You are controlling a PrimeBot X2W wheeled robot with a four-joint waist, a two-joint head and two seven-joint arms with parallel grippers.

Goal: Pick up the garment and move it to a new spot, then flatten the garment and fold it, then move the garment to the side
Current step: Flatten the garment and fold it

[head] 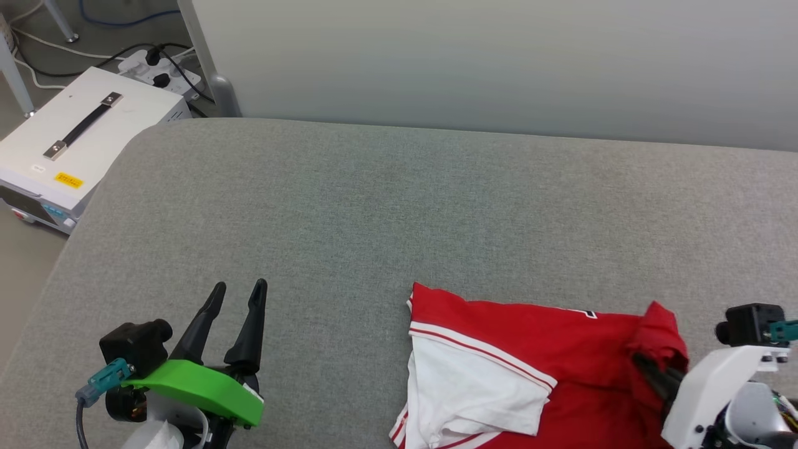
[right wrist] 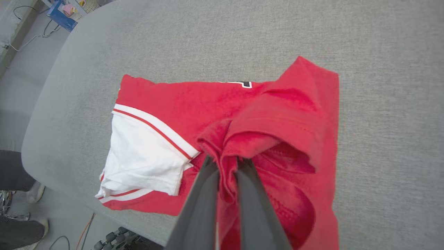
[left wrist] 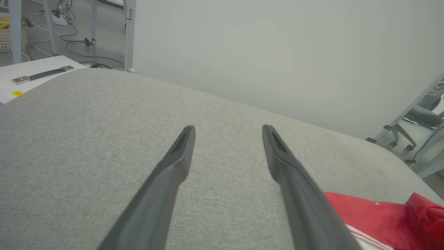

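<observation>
Grey pad (head: 399, 206) — garment (head: 530, 340) at near edge

Head camera sits high, tipped forward and down over the grey bench (head: 374, 206), the wall (head: 499, 62) at its far edge. Left wrist camera rides low and near the surface, sighting along the left gripper (left wrist: 227, 130) toward that same wall. Right wrist camera looks steeply down along the right gripper (right wrist: 227, 161), close over the garment (right wrist: 166, 100). All three share the bench top and the red cloth; head and left wrist also share the white box (head: 75, 143).
</observation>
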